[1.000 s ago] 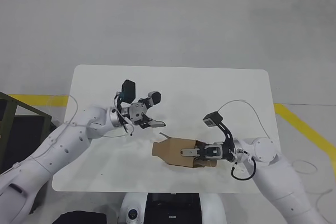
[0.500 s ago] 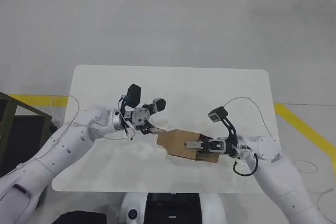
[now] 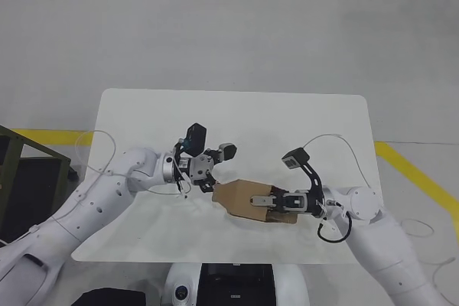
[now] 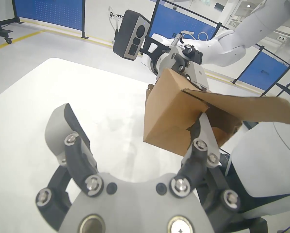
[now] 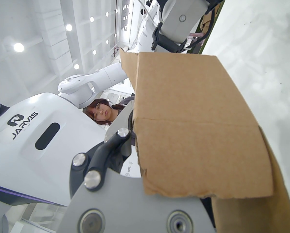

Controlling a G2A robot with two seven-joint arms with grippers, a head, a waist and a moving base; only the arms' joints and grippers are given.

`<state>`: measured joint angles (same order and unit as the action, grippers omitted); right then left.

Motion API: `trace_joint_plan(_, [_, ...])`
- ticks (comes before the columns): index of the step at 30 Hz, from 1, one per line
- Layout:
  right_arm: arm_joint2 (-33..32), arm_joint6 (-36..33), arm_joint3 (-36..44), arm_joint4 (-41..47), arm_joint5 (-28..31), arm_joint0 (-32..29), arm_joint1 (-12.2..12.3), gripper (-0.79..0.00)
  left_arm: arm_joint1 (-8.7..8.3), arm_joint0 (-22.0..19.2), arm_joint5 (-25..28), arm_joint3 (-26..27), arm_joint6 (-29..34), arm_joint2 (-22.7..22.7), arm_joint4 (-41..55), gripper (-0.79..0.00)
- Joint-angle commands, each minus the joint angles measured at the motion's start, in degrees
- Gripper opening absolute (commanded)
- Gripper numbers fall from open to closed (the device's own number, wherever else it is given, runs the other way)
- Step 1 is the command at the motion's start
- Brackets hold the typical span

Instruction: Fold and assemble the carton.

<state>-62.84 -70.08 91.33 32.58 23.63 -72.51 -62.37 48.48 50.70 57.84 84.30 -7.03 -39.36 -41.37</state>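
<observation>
A brown carton (image 3: pixel 245 197) is held well above the white table (image 3: pixel 291 122) near its front edge, partly squared up, with a loose flap (image 4: pixel 251 107) sticking out at one end. My right gripper (image 3: pixel 271 202) is shut on the carton's far end; one finger (image 5: pixel 119 132) presses its side wall (image 5: pixel 196 122). My left gripper (image 4: pixel 135 122) is open at the carton's other end (image 4: pixel 169 115). One of its fingers (image 4: pixel 206 128) pokes into the open end under the flap, the other (image 4: pixel 68 122) stands free over the table. From above, the left gripper (image 3: pixel 214 167) touches the carton's left tip.
The back and left of the table lie bare. A dark green cart (image 3: pixel 4 164) holding cardboard stands off the table's left side. The table's front edge (image 3: pixel 214 262) runs below the carton.
My left gripper has moved right and down until one finger entered the carton's end. My right gripper has held the carton almost still.
</observation>
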Motion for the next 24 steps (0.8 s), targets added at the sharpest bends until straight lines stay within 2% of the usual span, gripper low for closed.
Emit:
trace_joint_plan(1, [0.12, 0.05, 0.12, -0.15, -0.01, -0.06, 0.00, -0.785, 0.24, 0.08, -0.08, 0.01, 0.52, -0.19, 0.05, 0.000])
trace_joint_plan(24, [0.71, -0.23, 0.44, -0.36, -0.37, 0.42, 0.03, -0.785, 2.08, 1.67, 0.16, 0.41, 4.62, -3.16, 0.51, 0.000])
